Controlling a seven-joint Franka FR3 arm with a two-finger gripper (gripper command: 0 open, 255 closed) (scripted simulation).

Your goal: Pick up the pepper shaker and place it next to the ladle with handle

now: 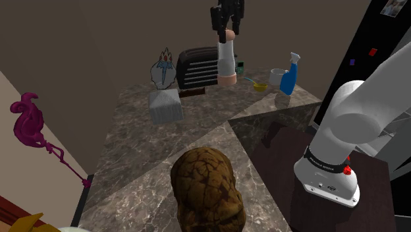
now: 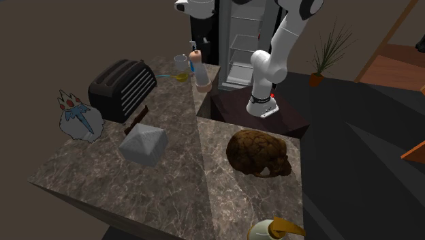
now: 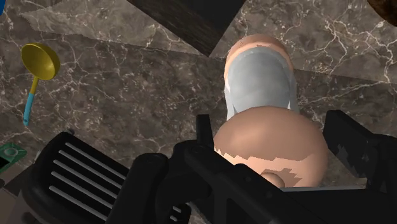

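Wrist view: claw (image 3: 280, 156) clasps peach-capped pepper shaker (image 3: 259, 83).

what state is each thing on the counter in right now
pepper shaker, upright, clasped at its top by the tool
tool, shut on the pepper shaker
ladle, lying flat on the counter
toaster, upright on the counter
spray bottle, upright

Marbled counter (image 1: 132, 151) with black toaster (image 1: 197, 66), grey block (image 1: 164, 105), blue spray bottle (image 1: 290, 76) and brown lumpy head (image 1: 207, 188).
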